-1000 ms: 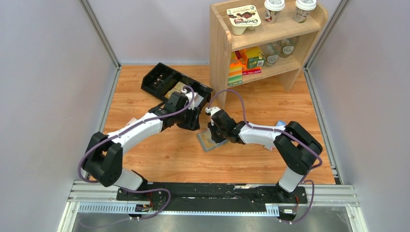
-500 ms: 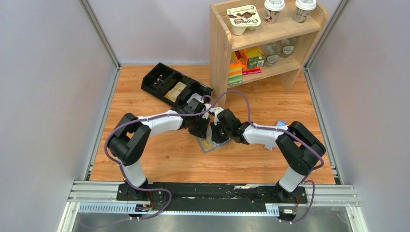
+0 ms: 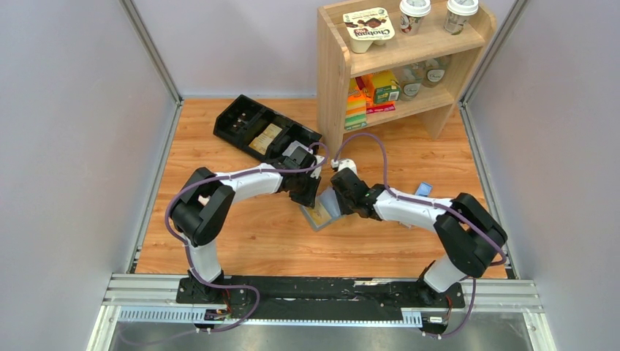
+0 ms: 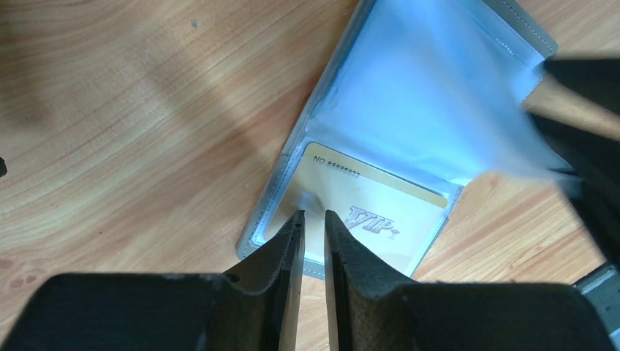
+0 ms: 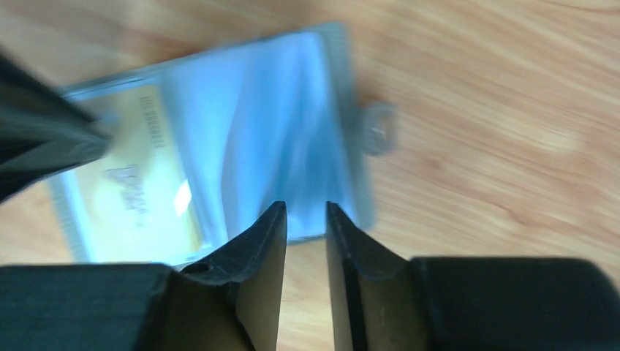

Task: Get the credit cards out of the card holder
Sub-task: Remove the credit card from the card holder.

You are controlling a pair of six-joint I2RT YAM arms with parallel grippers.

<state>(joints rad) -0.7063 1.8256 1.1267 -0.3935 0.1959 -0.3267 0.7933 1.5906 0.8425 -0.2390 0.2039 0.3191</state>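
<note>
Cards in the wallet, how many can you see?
1. A gold VIP card sits in the near pocket of the open card holder; the cloudy sleeves may hide more.

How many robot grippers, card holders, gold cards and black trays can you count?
Grippers: 2, the left gripper and the right gripper
Card holder: 1
Gold VIP card: 1
Black tray: 1
Total: 5

The card holder (image 3: 322,212) lay open mid-bench (image 3: 241,241), a credit card (image 4: 365,212) inside its nearer half. The left claw (image 3: 305,196) stood at its left, the right claw (image 3: 338,202) at its right. A tray (image 3: 263,135) lay far-left, a shelf (image 3: 398,58) far-right.
</note>
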